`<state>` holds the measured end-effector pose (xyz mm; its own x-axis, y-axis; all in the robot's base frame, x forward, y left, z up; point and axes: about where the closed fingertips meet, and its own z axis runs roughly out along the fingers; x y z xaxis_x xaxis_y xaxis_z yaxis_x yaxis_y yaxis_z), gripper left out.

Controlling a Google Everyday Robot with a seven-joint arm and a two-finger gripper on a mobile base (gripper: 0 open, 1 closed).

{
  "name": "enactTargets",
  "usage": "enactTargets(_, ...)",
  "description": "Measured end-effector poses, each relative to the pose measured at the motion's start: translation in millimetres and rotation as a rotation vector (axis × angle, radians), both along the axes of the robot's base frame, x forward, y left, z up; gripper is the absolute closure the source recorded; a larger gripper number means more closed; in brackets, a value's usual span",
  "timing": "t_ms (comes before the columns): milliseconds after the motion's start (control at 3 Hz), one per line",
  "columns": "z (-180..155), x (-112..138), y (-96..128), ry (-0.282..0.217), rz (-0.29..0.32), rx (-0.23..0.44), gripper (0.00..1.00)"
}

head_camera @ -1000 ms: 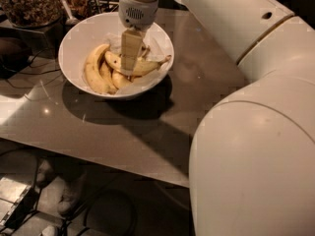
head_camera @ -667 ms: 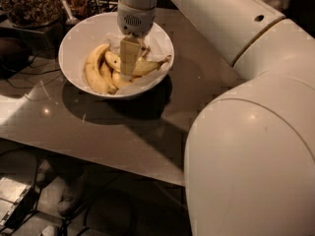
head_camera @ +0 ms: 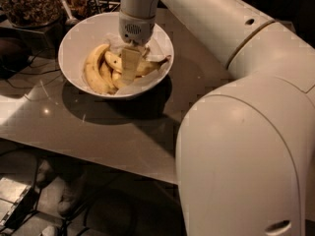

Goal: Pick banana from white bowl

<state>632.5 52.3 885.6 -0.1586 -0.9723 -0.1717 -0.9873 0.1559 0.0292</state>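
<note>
Now we are at the grabbing step. Our gripper (head_camera: 130,68) is down inside the white bowl (head_camera: 74,38), right on the banana (head_camera: 114,60). That is the spotted one in the middle of the bowl, with its stem toward the right. We cannot tell if the gripper is wide or already holding it. Next, we think, it should squeeze the banana and lift it straight up, leaving the other bananas (head_camera: 93,73) on the left. Since a second ago the gripper has come a bit lower into the bowl. The bananas have not moved.
</note>
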Motion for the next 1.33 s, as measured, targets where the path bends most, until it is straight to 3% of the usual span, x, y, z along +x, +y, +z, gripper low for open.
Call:
enactTargets(667, -0.3, 2.5, -4.3, -0.004, -0.01, -0.005, 0.95)
enactTargets(1000, -0.3, 2.5, -4.3, -0.004, -0.01, -0.005, 1.0)
enactTargets(1333, 12.6, -6.6, -2.6, -0.058, 0.028, 0.035, 1.0)
